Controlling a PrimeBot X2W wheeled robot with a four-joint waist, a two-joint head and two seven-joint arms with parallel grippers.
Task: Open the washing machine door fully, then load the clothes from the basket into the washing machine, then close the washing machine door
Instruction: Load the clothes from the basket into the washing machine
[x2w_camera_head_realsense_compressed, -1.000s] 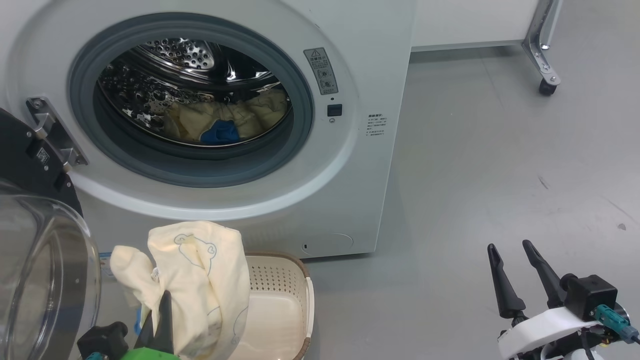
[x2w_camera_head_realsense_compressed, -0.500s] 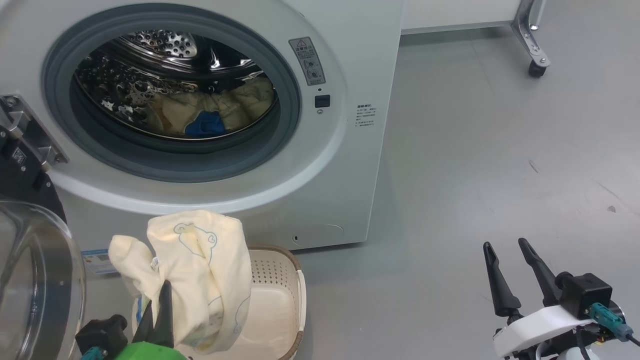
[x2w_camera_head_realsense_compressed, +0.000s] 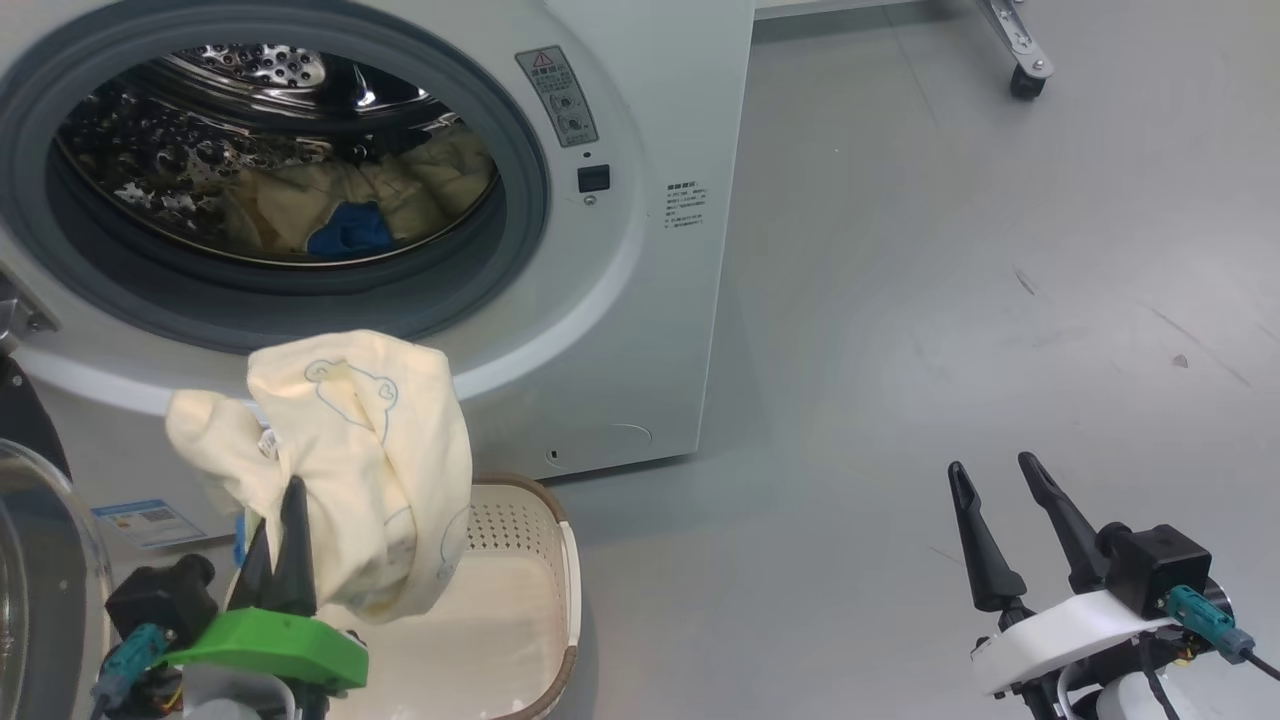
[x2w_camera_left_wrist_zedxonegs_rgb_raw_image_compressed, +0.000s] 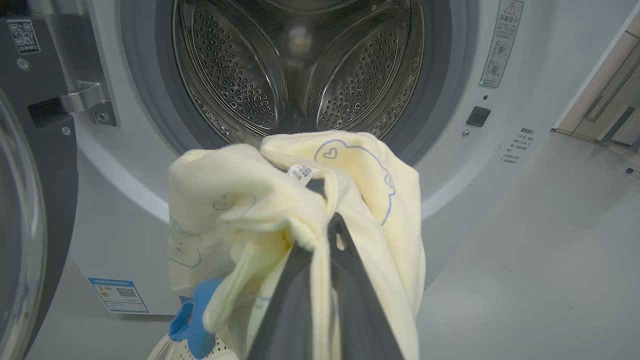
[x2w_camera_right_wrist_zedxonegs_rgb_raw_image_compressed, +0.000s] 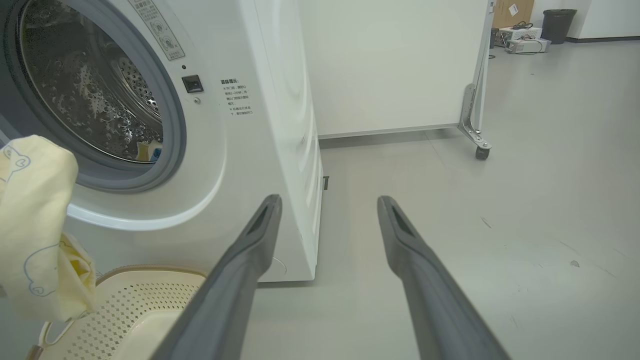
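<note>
Left gripper (x2w_camera_head_realsense_compressed: 283, 515), clamped tight on a cream bear-print garment (x2w_camera_head_realsense_compressed: 350, 430), holds it above the basket (x2w_camera_head_realsense_compressed: 565, 560), just in front of the washing machine (x2w_camera_head_realsense_compressed: 650, 300), whose door (x2w_camera_head_realsense_compressed: 45, 600) stands open at the left. More cream and blue clothes (x2w_camera_head_realsense_compressed: 340, 210) lie in the drum (x2w_camera_head_realsense_compressed: 200, 150). Right gripper (x2w_camera_head_realsense_compressed: 992, 466), fingers spread wide and empty, hangs over the floor (x2w_camera_head_realsense_compressed: 950, 250), well apart from the machine.

You are raising your left gripper (x2w_camera_head_realsense_compressed: 283, 500): its jaws, clamped on the clothes (x2w_camera_head_realsense_compressed: 360, 450), are lifting them higher off the basket (x2w_camera_head_realsense_compressed: 505, 530), which is dropping farther below the jaws. The washing machine (x2w_camera_head_realsense_compressed: 640, 330) opening is coming closer ahead of the jaws. Head camera is turning; the view is sliding left and up.
</note>
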